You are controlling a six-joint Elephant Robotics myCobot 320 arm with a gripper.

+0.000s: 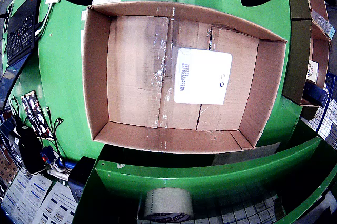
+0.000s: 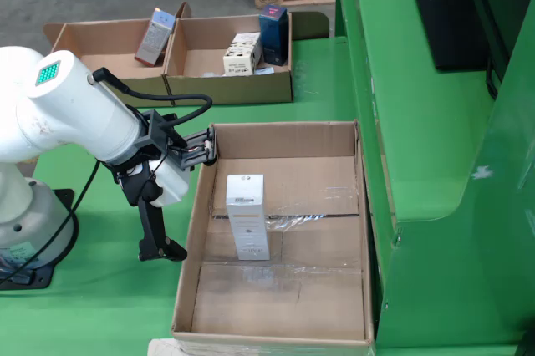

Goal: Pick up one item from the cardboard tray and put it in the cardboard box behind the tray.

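You see the large open brown cardboard box [image 2: 284, 239] on the green bench [image 2: 100, 306], and inside it, standing upright on the floor near the middle, a white rectangular carton with a printed label [image 2: 247, 216]. In the fixed view the black two-fingered tool [image 2: 171, 205] hangs outside the box, just beside its left wall, its fingers spread and gripping nothing.

Beyond the box, toward the bench's far edge, sits the shallow two-compartment cardboard tray [image 2: 230, 89], with a grey packet [image 2: 155, 34] leaning in the left compartment and a small white box [image 2: 242, 53] and a dark blue box [image 2: 272, 32] in the right.

Judging by looks, these cartons are light and stiff but could crush; take one across its narrow sides, not its glossy broad faces.
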